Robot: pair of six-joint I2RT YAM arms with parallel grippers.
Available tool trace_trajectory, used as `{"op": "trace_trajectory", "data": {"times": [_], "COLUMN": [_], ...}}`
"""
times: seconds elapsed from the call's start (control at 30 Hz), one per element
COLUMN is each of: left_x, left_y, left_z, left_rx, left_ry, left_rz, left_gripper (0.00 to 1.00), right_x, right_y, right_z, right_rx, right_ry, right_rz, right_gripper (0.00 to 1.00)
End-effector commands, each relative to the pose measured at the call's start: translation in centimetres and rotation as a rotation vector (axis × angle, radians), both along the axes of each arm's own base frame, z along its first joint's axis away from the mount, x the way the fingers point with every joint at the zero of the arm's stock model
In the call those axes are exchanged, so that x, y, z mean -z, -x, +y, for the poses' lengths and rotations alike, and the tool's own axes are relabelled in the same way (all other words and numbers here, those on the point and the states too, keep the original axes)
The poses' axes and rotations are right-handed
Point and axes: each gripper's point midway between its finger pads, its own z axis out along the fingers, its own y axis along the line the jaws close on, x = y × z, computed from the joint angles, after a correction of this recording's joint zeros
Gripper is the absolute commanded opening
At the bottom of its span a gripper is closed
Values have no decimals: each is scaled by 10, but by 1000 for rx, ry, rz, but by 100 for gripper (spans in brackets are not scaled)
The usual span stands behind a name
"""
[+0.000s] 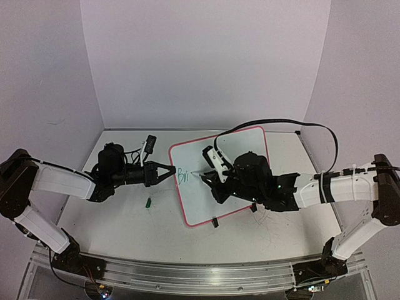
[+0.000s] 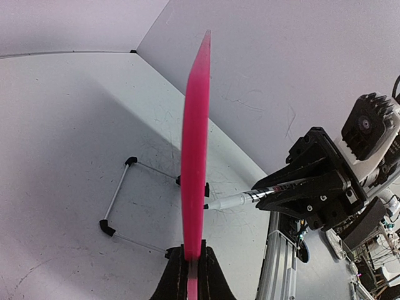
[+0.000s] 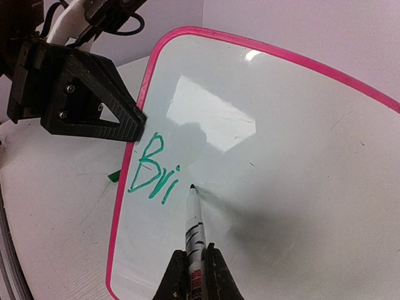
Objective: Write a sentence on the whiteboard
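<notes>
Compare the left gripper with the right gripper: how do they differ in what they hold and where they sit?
The left gripper is shut on the pink edge of the whiteboard; the right gripper is shut on a marker. The left gripper sits beside the whiteboard; the right gripper hangs over its face, marker tip just after the green letters. Both are black with two fingers.

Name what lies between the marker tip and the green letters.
Only bare white surface of the pink-framed whiteboard, shown in the right wrist view.
</notes>
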Motion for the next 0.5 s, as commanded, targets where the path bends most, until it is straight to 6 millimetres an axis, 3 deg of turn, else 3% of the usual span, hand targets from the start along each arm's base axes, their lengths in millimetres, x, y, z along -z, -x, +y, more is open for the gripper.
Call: {"op": "trace_trajectory", "data": {"times": [0.0, 0.47], "left_x": [-27, -25], "left_y": [-1, -1], "left_z": [-3, -2], "left_rx": [10, 6], "left_ry": [33, 29], "left_rz": [-75, -73], "left_gripper": [0, 0], "right_x": [-18, -15], "right_y": [-10, -6], "right_z": [6, 11], "right_rx": [36, 5], "right_ry": [-41, -34], "right_rz": [-22, -4], "right_gripper": [0, 0]}}
